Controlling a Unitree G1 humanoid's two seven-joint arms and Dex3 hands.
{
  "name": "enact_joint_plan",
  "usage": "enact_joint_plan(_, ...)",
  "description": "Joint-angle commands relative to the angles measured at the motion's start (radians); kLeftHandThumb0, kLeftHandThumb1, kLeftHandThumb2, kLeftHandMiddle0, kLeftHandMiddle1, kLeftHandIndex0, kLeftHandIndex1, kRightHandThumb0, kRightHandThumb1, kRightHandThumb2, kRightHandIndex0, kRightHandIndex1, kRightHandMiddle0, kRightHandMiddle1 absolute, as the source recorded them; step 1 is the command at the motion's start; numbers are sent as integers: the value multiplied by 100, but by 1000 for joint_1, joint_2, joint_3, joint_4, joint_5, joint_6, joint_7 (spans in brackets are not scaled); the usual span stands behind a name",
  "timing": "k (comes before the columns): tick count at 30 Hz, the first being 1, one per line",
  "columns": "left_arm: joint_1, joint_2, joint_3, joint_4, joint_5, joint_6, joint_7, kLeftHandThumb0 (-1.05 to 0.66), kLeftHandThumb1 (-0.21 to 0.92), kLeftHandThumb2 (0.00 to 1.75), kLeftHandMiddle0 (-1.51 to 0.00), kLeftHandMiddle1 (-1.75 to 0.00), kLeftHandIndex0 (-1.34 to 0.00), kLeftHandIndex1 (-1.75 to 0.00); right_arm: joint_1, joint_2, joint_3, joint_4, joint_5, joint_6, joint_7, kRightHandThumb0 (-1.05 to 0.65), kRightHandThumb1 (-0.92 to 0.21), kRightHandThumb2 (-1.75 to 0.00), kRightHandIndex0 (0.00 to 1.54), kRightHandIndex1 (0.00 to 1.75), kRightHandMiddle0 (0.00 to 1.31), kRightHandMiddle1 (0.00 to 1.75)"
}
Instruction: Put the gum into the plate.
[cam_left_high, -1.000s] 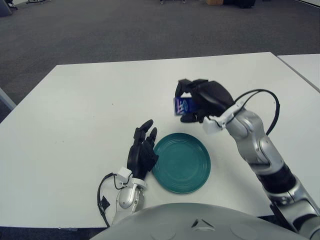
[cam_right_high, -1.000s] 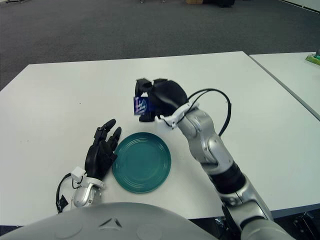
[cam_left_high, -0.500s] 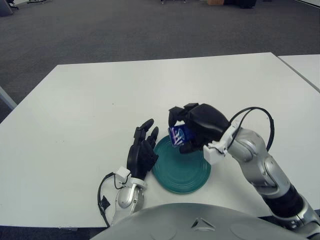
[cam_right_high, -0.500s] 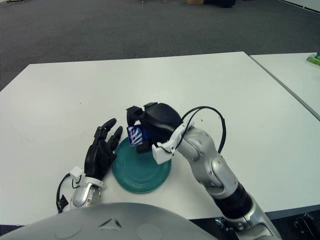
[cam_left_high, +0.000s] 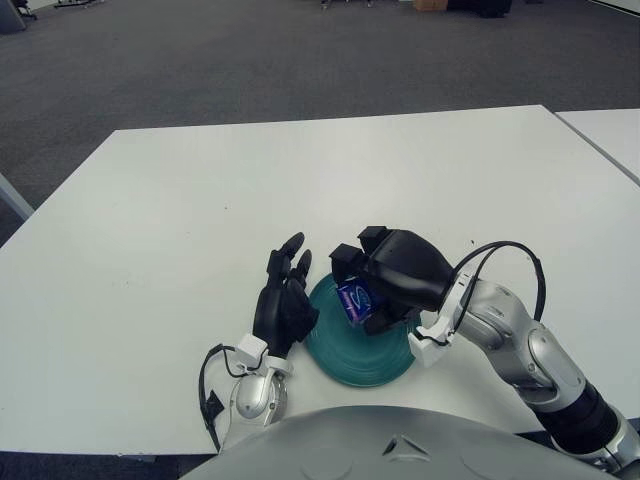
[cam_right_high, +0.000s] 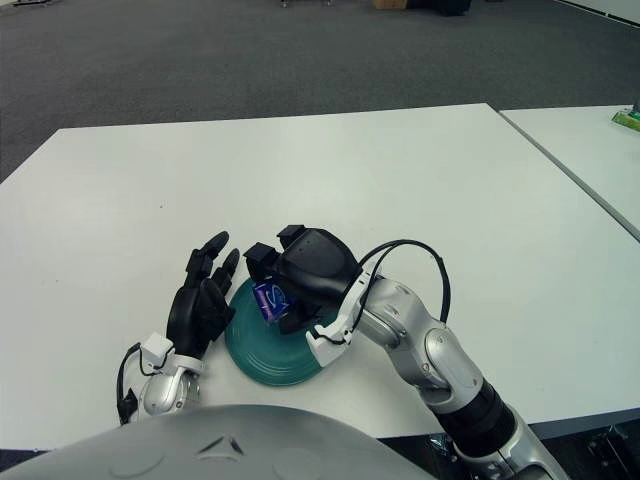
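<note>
The right robot hand (cam_left_high: 368, 282) has come down from above the bench (cam_left_high: 150, 220), fingers clamped on the blue gum pack (cam_left_high: 353, 300) over the teal plate (cam_left_high: 355, 352). The left robot hand (cam_left_high: 283, 300) shows beside the plate's left, fingers spread.

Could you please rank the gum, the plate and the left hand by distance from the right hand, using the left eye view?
1. The gum: held in the right hand, over the plate.
2. The plate: directly beneath that hand.
3. The left hand: open, beside the plate's left edge.
</note>
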Motion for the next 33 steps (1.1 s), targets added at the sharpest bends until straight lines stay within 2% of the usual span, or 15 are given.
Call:
enact_joint_plan(1,-2,-24,7,-6,-46,47,7,-105,92,110,-32,0,0,-59,21,-29,16,38,22,-48,7,-45,-46,-114,117,175,77,175)
enact_joint_plan(3,-2,-34,8,-1,-64,48,8,-105,92,107,-30,0,0,-59,23,-44,18,50,23,-72,7,-43,-52,-106,104,175,59,175)
enact_joint_plan(4,-2,-36,9,1,-71,45,7,-105,92,106,-29,0,0,-59,24,-49,17,53,22,-81,7,-41,-62,-93,93,175,48,175)
enact_joint_plan(5,-2,-37,9,3,-77,41,6,-105,92,106,-28,0,0,-59,26,-54,16,55,19,-88,9,-40,-65,-88,89,175,44,175)
enact_joint_plan(7,-2,-39,9,8,-89,34,2,-105,92,104,-27,0,0,-59,26,-63,13,55,15,-97,22,-38,-81,-66,72,175,30,175)
enact_joint_plan(9,-2,-41,8,14,-100,22,-3,-105,92,104,-26,0,0,-59,23,-75,10,50,14,-105,43,-53,-86,-63,55,174,18,152)
enact_joint_plan(11,-3,-39,8,23,-81,0,6,-105,92,104,-25,0,0,-58,16,-98,6,40,22,-114,78,-62,-89,-62,43,146,9,133)
enact_joint_plan(12,-3,-36,8,25,-58,-9,19,-105,92,104,-25,0,0,-57,11,-108,4,38,29,-121,92,-66,-90,-63,39,117,6,120)
enact_joint_plan(13,-4,-35,8,25,-40,-14,28,-105,92,104,-24,0,0,-57,8,-113,2,37,34,-126,101,-69,-91,-65,37,93,4,108)
enact_joint_plan(16,-1,-34,1,8,16,-14,62,-105,92,104,-25,-1,0,-56,-2,-124,-5,41,68,-142,119,-73,-92,-67,33,52,1,84)
enact_joint_plan(17,0,-35,0,7,22,-14,67,-105,92,104,-25,-1,0,-56,-2,-125,-7,42,72,-145,122,-73,-92,-68,32,43,1,79)
enact_joint_plan(21,25,-57,-33,-30,97,-17,126,-105,92,106,-26,-1,0,-56,1,-117,-21,54,138,-154,122,-76,-92,-68,31,28,0,69)
enact_joint_plan(25,27,-76,-23,-29,193,-11,227,-103,92,108,-26,-1,0,-54,22,-93,-41,79,206,-176,70,-81,-92,-66,30,17,0,60)
enact_joint_plan(29,18,-86,-22,-23,213,-10,287,-102,92,109,-28,-2,0,-53,24,-84,-50,94,239,-188,53,-84,-92,-65,30,12,0,58)
enact_joint_plan(33,11,-123,-50,-3,147,-33,311,-102,92,110,-31,-3,0,-54,38,-76,-63,101,276,-181,46,-90,-92,-68,27,8,0,54)
